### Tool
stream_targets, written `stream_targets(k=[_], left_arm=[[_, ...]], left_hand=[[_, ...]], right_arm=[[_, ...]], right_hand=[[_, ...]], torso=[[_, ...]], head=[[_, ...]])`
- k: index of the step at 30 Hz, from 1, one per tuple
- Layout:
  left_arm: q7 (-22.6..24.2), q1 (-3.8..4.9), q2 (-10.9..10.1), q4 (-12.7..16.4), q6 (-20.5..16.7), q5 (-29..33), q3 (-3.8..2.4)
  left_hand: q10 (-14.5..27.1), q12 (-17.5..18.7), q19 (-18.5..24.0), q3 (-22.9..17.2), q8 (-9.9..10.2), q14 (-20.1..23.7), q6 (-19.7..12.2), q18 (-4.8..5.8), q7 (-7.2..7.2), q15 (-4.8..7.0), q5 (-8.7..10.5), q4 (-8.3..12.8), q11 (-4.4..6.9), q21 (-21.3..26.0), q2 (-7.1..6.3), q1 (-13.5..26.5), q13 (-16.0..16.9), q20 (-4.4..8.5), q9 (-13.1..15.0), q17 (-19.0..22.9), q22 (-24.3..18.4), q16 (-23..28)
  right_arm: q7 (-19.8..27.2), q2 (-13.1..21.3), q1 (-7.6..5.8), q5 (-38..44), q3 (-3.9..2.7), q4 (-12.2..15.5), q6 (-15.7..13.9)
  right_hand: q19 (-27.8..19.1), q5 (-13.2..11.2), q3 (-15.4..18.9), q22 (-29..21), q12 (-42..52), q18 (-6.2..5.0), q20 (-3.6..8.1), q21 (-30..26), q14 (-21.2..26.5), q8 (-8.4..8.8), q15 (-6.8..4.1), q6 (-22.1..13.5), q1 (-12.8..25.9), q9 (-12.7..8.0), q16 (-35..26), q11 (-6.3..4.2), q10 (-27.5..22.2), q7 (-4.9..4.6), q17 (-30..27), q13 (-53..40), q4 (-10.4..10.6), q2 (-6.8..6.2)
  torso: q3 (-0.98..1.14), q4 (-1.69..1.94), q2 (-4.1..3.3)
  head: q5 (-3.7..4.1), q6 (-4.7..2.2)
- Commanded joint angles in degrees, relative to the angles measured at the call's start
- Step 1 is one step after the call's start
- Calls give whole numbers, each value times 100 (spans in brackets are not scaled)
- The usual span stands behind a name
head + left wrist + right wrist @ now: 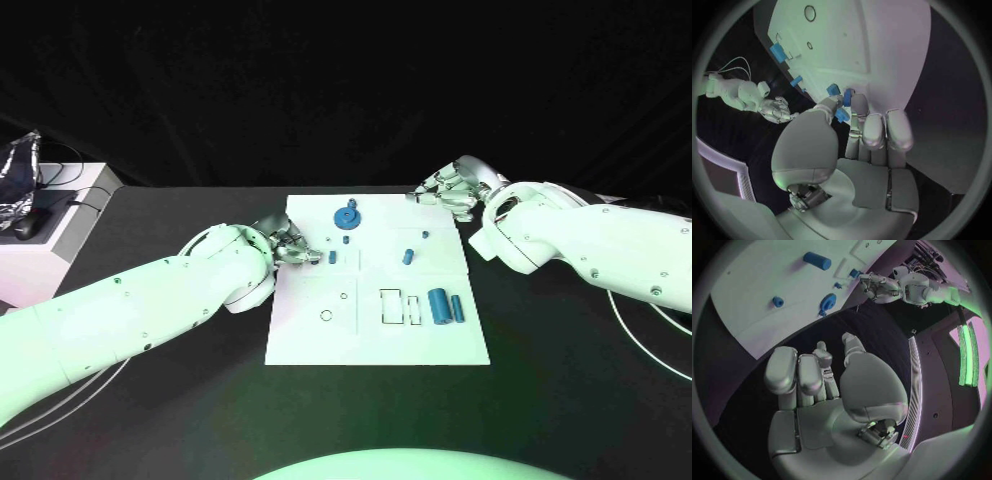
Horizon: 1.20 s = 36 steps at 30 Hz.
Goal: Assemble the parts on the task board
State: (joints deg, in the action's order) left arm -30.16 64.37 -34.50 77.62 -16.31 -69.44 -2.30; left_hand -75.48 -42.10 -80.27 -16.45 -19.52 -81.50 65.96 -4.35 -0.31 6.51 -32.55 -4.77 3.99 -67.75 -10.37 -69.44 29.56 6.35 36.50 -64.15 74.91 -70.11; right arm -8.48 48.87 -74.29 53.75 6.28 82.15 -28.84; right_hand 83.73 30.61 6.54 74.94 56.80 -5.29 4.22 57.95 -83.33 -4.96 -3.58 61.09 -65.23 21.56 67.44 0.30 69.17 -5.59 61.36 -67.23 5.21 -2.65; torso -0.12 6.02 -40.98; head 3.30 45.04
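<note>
**Left hand was at the board's edge, right hand parked off the far corner**

So the left hand's fingers were curled in together right at a small blue part near the left edge of the task board. From the wrist view the fingertips looked to be touching or pinching it, but honestly I couldn't tell if it was really gripped. The left hand itself sat just over that edge of the board.

The right hand hovered by the board's far right corner, off the white plate, fingers bent inward with nothing in them.

On the board: a blue gear-like disc near the far edge, a small blue piece around the middle, and a fat blue cylinder with a thinner blue pin just beside it toward the near right. The board lay flat mid-tabletop. A white box with cables sat far off left.
</note>
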Motion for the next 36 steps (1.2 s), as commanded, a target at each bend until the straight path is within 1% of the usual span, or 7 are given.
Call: stream_targets(k=[1, 3, 11, 13, 18, 26, 36], left_arm=[[-1, -11, 19, 20, 194, 50, 9], [-4, -11, 19, 13, 185, 66, 8], [-21, -11, 17, -25, 109, 104, 8], [-26, -11, 14, -32, 104, 107, 8], [-33, -11, 6, -44, 103, 108, 7], [-41, -10, -5, -68, 87, 108, 6], [-35, -10, -16, -71, 97, 102, 6]], left_hand=[[-3, -41, -6, -88, -27, -30, 54, 120, -75, 23, 37, 359, 73, 16, 125, 15, 25, 46, -30, 17, 772, -8], [16, -48, -10, 285, -19, -31, 71, 130, -87, 28, 36, 216, 61, 25, 211, -35, 30, 58, -57, 26, 770, -4], [33, -61, -13, 843, -82, -24, 64, 128, -91, 29, 45, -262, 51, 51, 306, 67, 24, 52, -28, 57, 770, 11], [37, -73, -13, 953, -97, -26, 50, 124, -86, 29, 35, -323, 52, 58, 331, -27, 22, 47, -19, 59, 770, 7], [48, -67, -12, 864, -74, -24, 42, 126, -86, 30, 31, -222, 54, 59, 314, -218, 12, 50, -46, 59, 773, 5], [57, -71, -5, 902, -77, -20, 49, 120, -82, 26, 36, -294, 49, 78, 284, -134, 10, 41, -52, 73, 768, 17], [66, -76, -1, 792, -69, -20, 38, 117, -79, 26, 32, -233, 48, 88, 248, -255, 2, 39, -72, 75, 767, 18]], right_arm=[[63, 3, 2, 51, -4, 10, 18], [63, 4, 2, 51, -4, 11, 19], [62, 7, 2, 51, -4, 14, 15], [62, 8, 2, 51, -4, 15, 14], [61, 10, 2, 51, -4, 16, 12], [59, 12, 1, 56, -4, 17, 10], [59, 14, 1, 63, -4, 18, 8]], right_hand=[[341, 23, 17, 771, -18, -9, 16, -27, 14, 29, -4, 38, 10, -5, -18, 3, 34, -11, -6, -7, 3, 31], [341, 23, 17, 771, -18, -9, 16, -27, 14, 29, -4, 38, 10, -5, -18, 3, 34, -11, -6, -7, 3, 31], [341, 23, 17, 771, -18, -9, 16, -27, 14, 29, -4, 38, 10, -5, -18, 3, 34, -11, -6, -7, 3, 31], [341, 23, 17, 771, -18, -9, 16, -27, 14, 29, -4, 38, 10, -5, -18, 3, 34, -11, -6, -7, 3, 31], [341, 23, 17, 771, -18, -9, 16, -27, 14, 29, -4, 38, 10, -5, -18, 3, 34, -11, -6, -7, 3, 31], [341, 23, 17, 771, -18, -9, 16, -27, 14, 29, -4, 38, 10, -5, -18, 3, 34, -11, -6, -7, 3, 31], [341, 23, 17, 771, -18, -9, 16, -27, 14, 29, -4, 38, 10, -5, -18, 3, 34, -11, -6, -7, 3, 31]], torso=[[-1, 1, 0], [-1, 1, -2], [-2, 1, 2], [-2, 1, 1], [-1, 1, 0], [-2, -1, -1], [-1, -1, 0]], head=[[3, 2], [2, -2], [1, -2], [1, -1], [-1, -6], [-1, -4], [-2, -6]])
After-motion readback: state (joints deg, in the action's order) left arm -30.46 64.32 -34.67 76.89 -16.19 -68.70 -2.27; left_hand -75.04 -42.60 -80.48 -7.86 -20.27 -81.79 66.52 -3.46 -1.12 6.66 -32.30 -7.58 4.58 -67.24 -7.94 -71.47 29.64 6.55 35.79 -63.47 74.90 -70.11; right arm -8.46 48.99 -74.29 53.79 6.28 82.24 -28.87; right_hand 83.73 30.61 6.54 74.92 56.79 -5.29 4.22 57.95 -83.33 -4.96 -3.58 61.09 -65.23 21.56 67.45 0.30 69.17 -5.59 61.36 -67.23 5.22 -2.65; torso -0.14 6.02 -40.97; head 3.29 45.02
